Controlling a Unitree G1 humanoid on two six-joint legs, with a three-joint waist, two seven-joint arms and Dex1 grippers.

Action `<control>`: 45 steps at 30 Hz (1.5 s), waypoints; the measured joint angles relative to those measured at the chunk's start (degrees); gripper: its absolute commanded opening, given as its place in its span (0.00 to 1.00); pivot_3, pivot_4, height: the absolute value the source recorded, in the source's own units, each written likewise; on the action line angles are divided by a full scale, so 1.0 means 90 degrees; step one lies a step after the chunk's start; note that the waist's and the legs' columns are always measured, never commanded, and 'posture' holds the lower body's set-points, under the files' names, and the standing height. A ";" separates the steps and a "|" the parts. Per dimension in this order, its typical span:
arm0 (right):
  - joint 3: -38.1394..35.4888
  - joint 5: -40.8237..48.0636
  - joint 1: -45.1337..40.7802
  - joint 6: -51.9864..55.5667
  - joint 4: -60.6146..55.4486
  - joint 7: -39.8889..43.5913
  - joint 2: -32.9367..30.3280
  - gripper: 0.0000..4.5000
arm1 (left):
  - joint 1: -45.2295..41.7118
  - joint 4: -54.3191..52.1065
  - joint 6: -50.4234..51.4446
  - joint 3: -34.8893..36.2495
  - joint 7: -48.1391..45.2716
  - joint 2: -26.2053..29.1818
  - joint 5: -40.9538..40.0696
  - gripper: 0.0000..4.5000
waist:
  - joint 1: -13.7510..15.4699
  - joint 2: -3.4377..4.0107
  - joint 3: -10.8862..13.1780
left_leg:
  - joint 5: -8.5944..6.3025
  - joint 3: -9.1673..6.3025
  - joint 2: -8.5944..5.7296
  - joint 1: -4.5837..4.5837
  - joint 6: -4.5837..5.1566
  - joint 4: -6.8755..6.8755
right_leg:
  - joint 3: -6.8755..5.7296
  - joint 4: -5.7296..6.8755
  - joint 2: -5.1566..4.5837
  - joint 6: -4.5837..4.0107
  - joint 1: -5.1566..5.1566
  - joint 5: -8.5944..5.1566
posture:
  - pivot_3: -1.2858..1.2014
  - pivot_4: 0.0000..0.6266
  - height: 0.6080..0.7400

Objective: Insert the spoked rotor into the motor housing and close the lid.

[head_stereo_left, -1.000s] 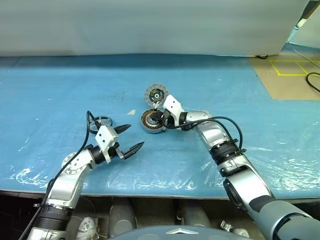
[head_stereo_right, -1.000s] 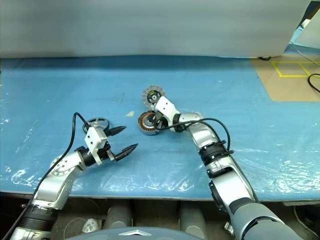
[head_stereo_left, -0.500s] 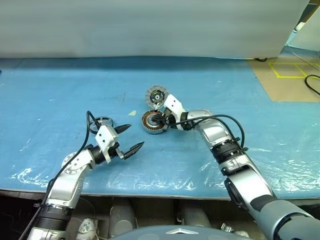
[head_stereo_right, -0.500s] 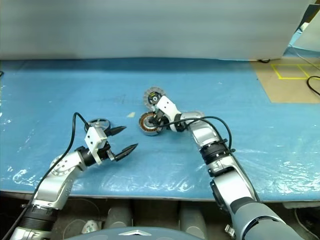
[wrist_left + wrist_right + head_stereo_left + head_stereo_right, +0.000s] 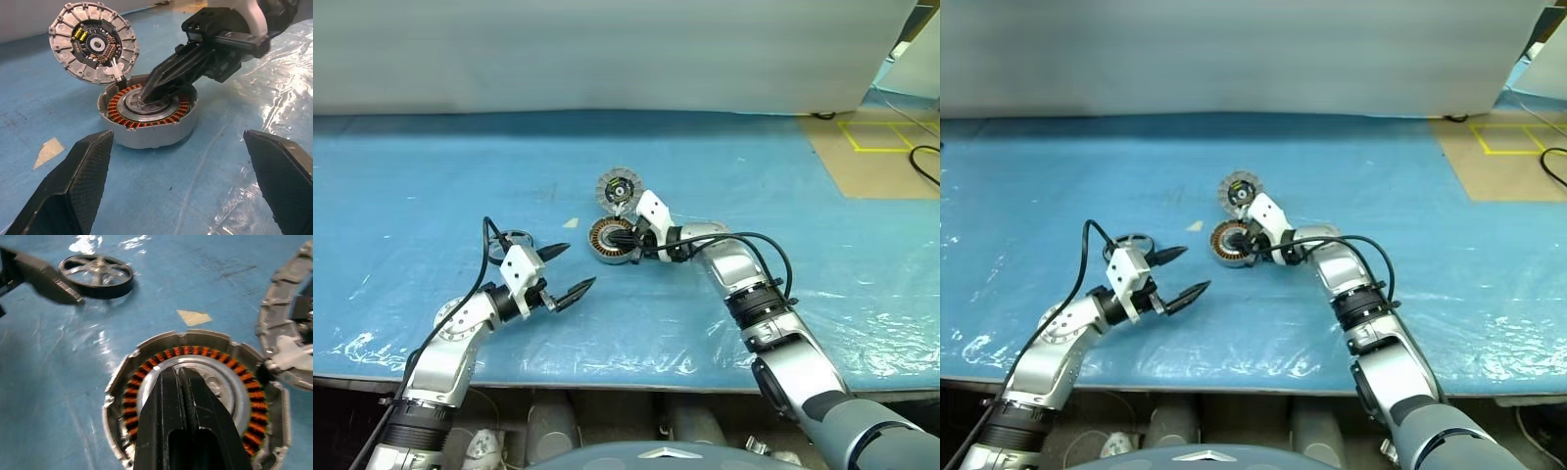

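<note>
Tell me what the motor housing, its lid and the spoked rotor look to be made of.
Motor housing: likely cast or machined metal, matte silver-grey wall; copper-orange windings ring a shiny silver centre.
Lid: seemingly the same dull grey metal, radially ribbed rim; the black centre looks like a circuit board with small components.
Spoked rotor: probably dark metal, semi-gloss, with highlights along its slim spokes and rim.

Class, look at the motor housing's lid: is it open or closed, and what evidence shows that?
Open. The lid stands tilted back from the motor housing edge, its ribbed inside facing out, and the copper windings are exposed.
</note>
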 measured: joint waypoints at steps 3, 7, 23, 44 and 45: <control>-0.0341 0.0175 -0.0170 -0.0312 0.0198 -0.0253 0.0159 0.01 | 0.0001 0.0005 0.0001 -0.0001 0.0000 0.0001 0.0002 1.00 | 0.0000 0.0000 0.0001 | 0.0003 0.0002 0.0000 -0.0049 -0.0002 0.0006 | -0.0004 0.0006 0.0001 0.0001 -0.0043 0.0002 | 0.52 0.24 1.00; -0.0428 0.0246 -0.0356 -0.0544 0.0213 -0.0293 0.0185 0.01 | -0.0004 0.0004 0.0000 -0.0001 0.0000 0.0002 0.0003 1.00 | 0.0005 0.0000 0.0001 | 0.0002 0.0002 0.0001 -0.0049 -0.0002 0.0000 | -0.0007 0.0005 0.0000 0.0001 -0.0041 0.0002 | 0.52 0.24 1.00; 0.0450 -0.0225 -0.0046 -0.0379 -0.0004 0.0222 -0.0299 0.01 | 0.0015 0.0003 0.0001 -0.0012 0.0003 0.0002 0.0007 1.00 | 0.0011 -0.0001 0.0001 | 0.0002 0.0004 0.0001 -0.0025 -0.0002 0.0005 | -0.0005 0.0006 -0.0001 0.0001 -0.0022 0.0001 | 0.52 0.24 1.00; 0.0678 -0.0414 0.0073 -0.0473 -0.0326 0.0273 -0.0173 0.01 | 0.0038 -0.0002 0.0007 -0.0011 0.0022 0.0002 0.0010 1.00 | -0.0016 -0.0002 0.0001 | 0.0001 0.0010 0.0002 -0.0014 -0.0002 0.0004 | -0.0002 0.0008 0.0001 0.0001 -0.0021 0.0001 | 0.52 0.24 1.00; 0.0550 -0.0232 0.0081 -0.0383 -0.0296 0.0285 -0.0079 0.01 | 0.0043 -0.0001 0.0007 -0.0010 0.0022 0.0005 0.0009 1.00 | -0.0011 -0.0001 0.0002 | 0.0001 0.0009 0.0002 -0.0023 -0.0001 0.0004 | -0.0001 0.0009 0.0001 0.0001 -0.0028 0.0001 | 0.52 0.24 1.00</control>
